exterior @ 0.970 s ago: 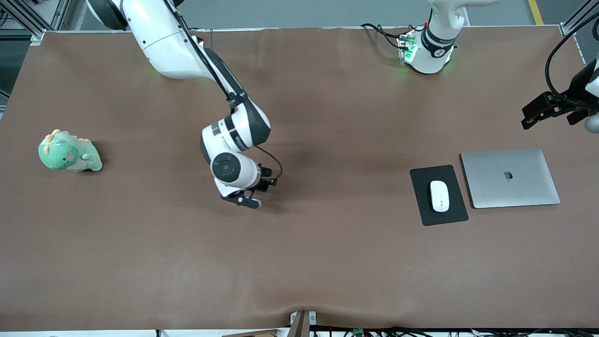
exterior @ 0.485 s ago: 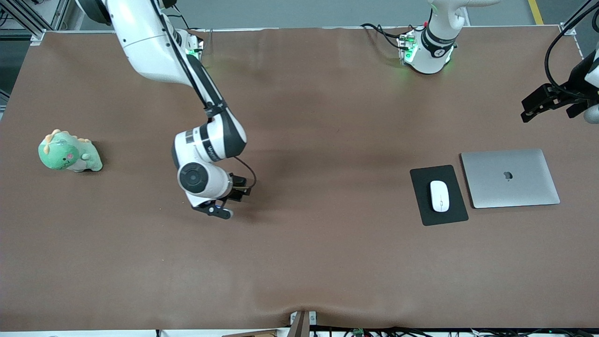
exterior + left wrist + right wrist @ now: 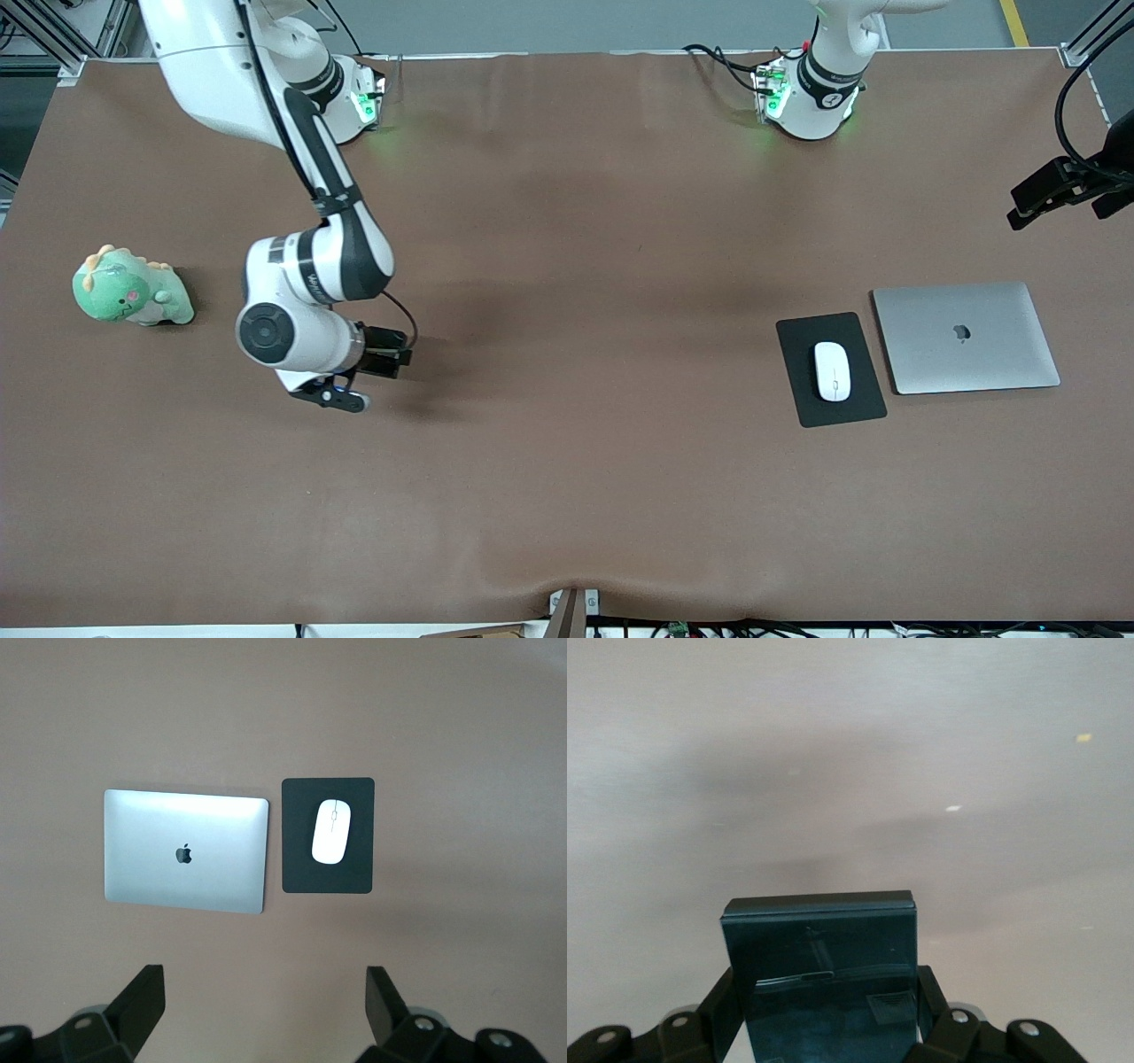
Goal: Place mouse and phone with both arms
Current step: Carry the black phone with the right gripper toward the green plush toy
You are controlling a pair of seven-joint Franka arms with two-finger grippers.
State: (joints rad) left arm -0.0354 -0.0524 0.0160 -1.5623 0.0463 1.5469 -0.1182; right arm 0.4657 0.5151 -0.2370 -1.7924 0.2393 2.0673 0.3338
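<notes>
The white mouse [image 3: 832, 370] lies on a black mouse pad [image 3: 802, 399] toward the left arm's end of the table; it also shows in the left wrist view [image 3: 332, 831]. My right gripper [image 3: 347, 390] is over bare table between the plush toy and the table's middle. It is shut on the black glossy phone [image 3: 824, 974], which stands up between its fingers [image 3: 939, 1028]. My left gripper [image 3: 1054, 193] is open and empty, up in the air at the left arm's end of the table; its fingertips [image 3: 146, 988] stand wide apart.
A closed silver laptop [image 3: 966, 337] lies beside the mouse pad, toward the left arm's end. A green dinosaur plush [image 3: 128, 288] sits at the right arm's end. The table is covered by a brown mat [image 3: 576, 487].
My right arm has carried the phone from near the table's middle toward the right arm's end. My left gripper has drawn back toward the table's edge. The mouse has not moved.
</notes>
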